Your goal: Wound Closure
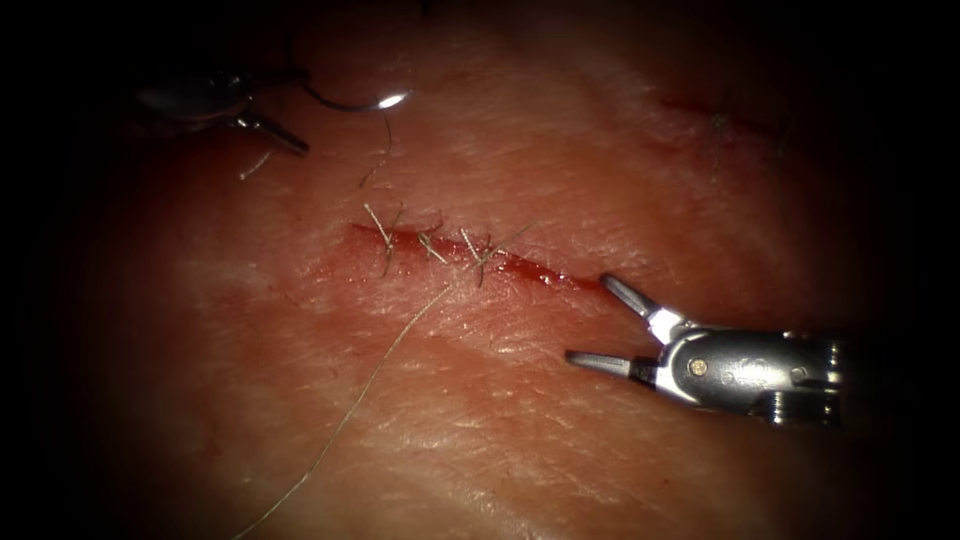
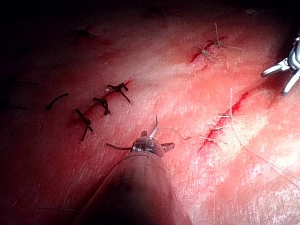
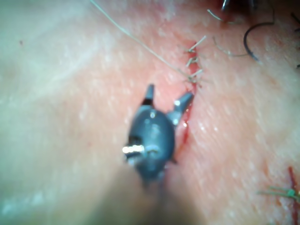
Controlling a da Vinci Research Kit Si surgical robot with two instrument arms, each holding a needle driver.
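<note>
The right tool [image 1: 600, 325] sits at the right end of the cut [image 1: 470, 255], jaws spread wide and holding nothing; one jaw tip lies at the cut's right end, the other over the tissue [image 1: 480, 420] just below it. The right wrist view confirms the spread: the jaws [image 3: 166, 101] stand apart, the right one at the red line of the cut [image 3: 185, 129] and the left one over the tissue beside it, with nothing between them.

The left tool [image 1: 265, 128] is at the upper left, well away from the cut. Its jaws are open, with the needle [image 1: 355, 100] at the upper jaw near one end of the curve (the exact spot is dim). The needle is clear of the tissue, its free end catching the light toward the right. In the left wrist view, the left tool's tip [image 2: 149, 144] has the needle [image 2: 153, 127] at its open jaws.

Three stitches [image 1: 430, 245] cross the left and middle part of the cut, with short cut ends [image 1: 378, 225] standing up from them. The right part of the cut remains open, with red fluid [image 1: 530, 270] along it.

The thread [image 1: 370, 385] runs from the stitch nearest the open part down and to the left across the tissue to the lower edge of the endoscope view. A fine strand [image 1: 385, 150] hangs below the needle toward the cut.

The left wrist view also shows other stitched cuts [image 2: 101, 105] elsewhere on the tissue.
</note>
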